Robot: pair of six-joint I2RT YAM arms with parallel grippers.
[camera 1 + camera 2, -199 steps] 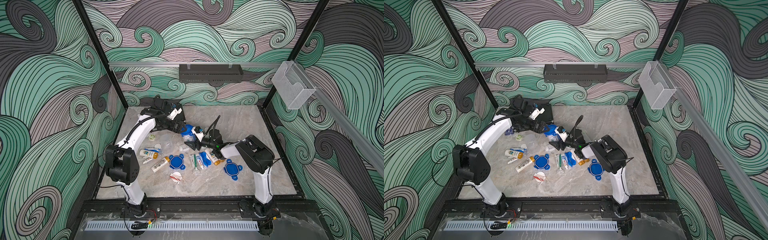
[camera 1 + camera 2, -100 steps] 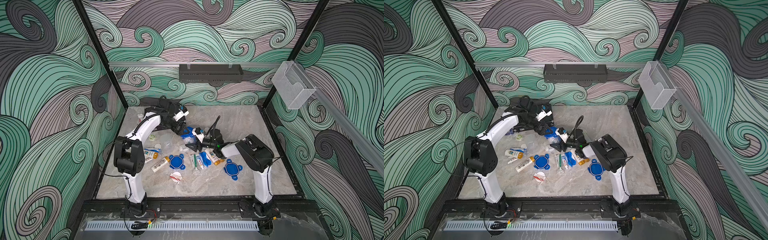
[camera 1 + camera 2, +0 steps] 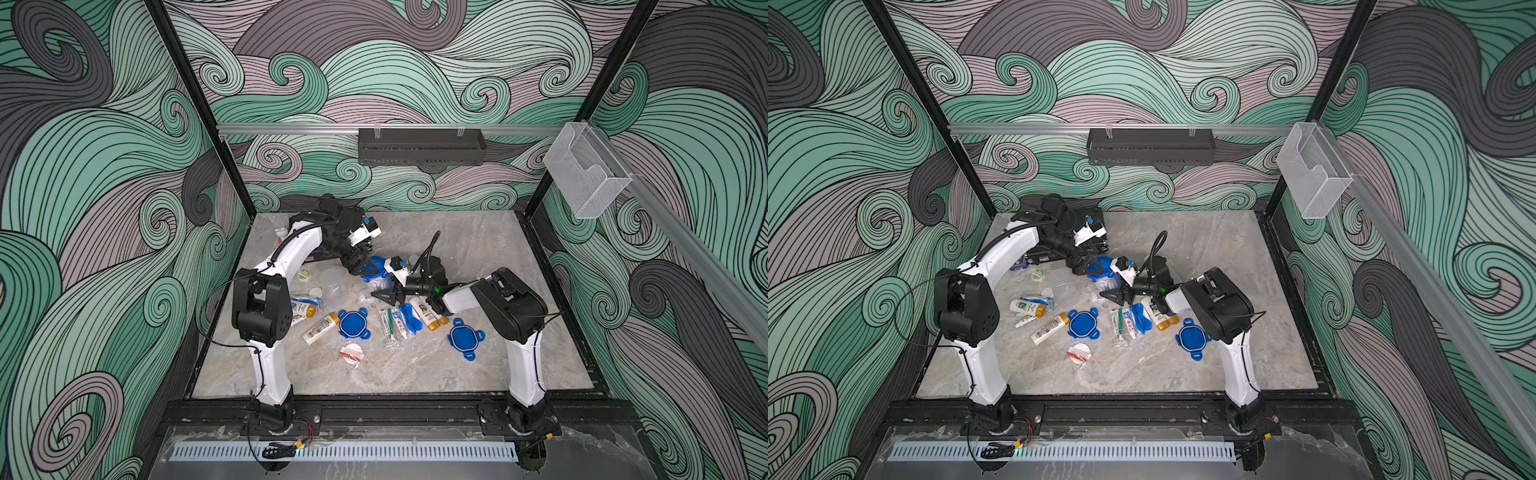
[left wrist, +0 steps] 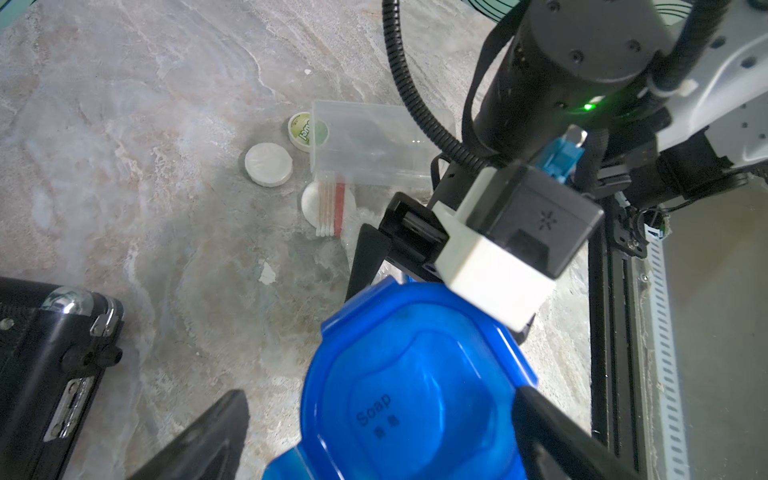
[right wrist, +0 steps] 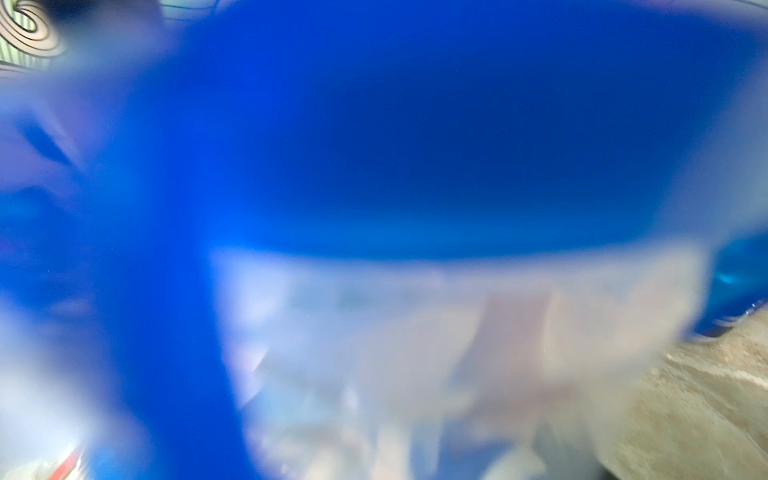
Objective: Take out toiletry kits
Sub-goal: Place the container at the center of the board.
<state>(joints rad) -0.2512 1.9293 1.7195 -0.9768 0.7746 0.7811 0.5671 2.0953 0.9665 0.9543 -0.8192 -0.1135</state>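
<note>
Quick worry list from us: a good share of the toiletry kits (image 3: 409,319) lies loose on the grey marble-look table (image 3: 415,374), just near of centre. There are white bottles with orange-gold caps (image 3: 320,329), a wrapped green toothbrush (image 3: 389,328) and two flat blue snap lids (image 3: 353,324). One lot looks sealed inside the clear plastic tub with the blue "Soap" lid (image 4: 415,395), standing mid-table just beyond that pile. Our left gripper (image 3: 358,264) hangs over the lid with its jaws spread wide, one on either side, pinching nothing. Our right gripper (image 3: 384,296) comes in from the right at the tub's wall, jaws part-way apart and straddling it. Honestly we can't tell if they actually clamp it, since the right wrist view is just a blue and white blur. That's the main risk as we see it: if the hold down low is soft, tugging the lid probably lifts or tips the whole tub instead of popping it, dumping the contents onto the clutter. The two grippers are also very close, so a sloppy close could knock a left finger into the right wrist camera, or catch only a lid tab and slip off. The black ribbed case (image 4: 41,353) at the far left seems safely out of it.
</note>
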